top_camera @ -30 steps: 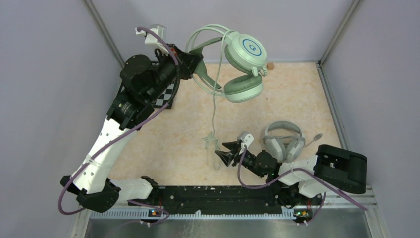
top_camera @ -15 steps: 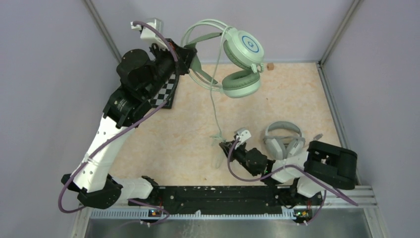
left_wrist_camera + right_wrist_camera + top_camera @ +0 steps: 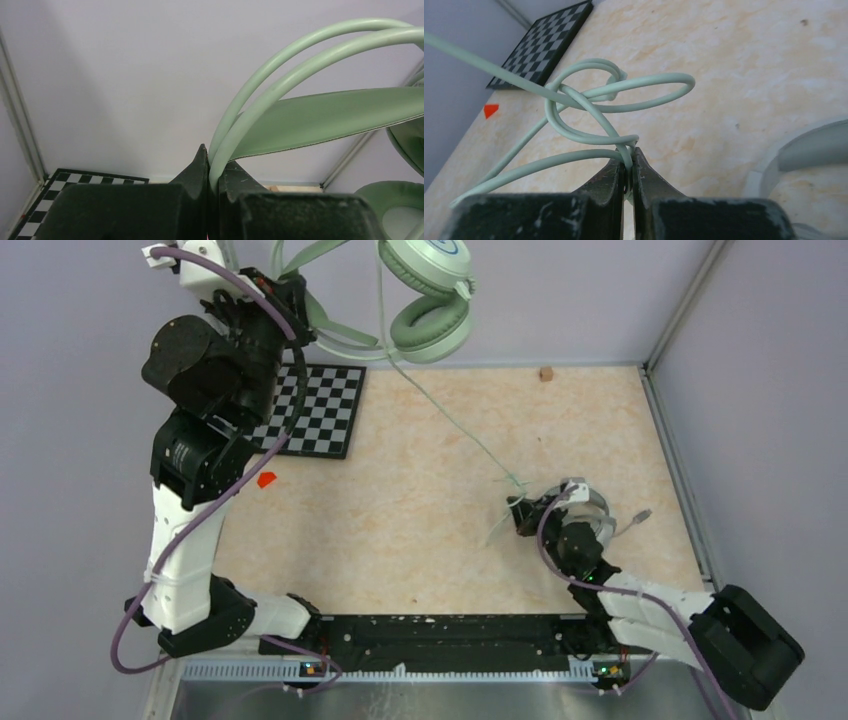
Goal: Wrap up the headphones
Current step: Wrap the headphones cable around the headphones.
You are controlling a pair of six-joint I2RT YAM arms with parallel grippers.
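Headset in mint green [image 3: 430, 300] hangs high above the bench. Its headband is caught in the left pincer [image 3: 296, 312], which is clenched on the twin thin hoops. In the wrist view both hoops sit wedged btw the black jaws, w/ the flat inner strap arching off to the right. The round cups hang right of that pincer: one shows its padded cushion, the other its outer shell.

A pale-green cable [image 3: 455, 430] runs from the cups down & right in a straight diagonal to the right pincer [image 3: 629, 155]. That pincer is clamped tight on the cable just under a loose knot of loops. Slack strands trail left of it onto the bench.

The white headset [image 3: 597, 502] lies flat, touching or just behind the right pincer & partly hidden by that arm. Its grey plug [image 3: 640, 516] pokes out to the right.

The bench [image 3: 400, 540] is beige w/ marbled veining. A checkerboard [image 3: 318, 412] lies flat below the left pincer, w/ a small red marker [image 3: 266, 479] near it. A tiny brown cube [image 3: 546, 373] sits at the far edge. Walls are plain lilac-grey w/ metal corner posts.

Only marking: a blue ring on the cup shell, cut off at the frame top. No writing is legible.
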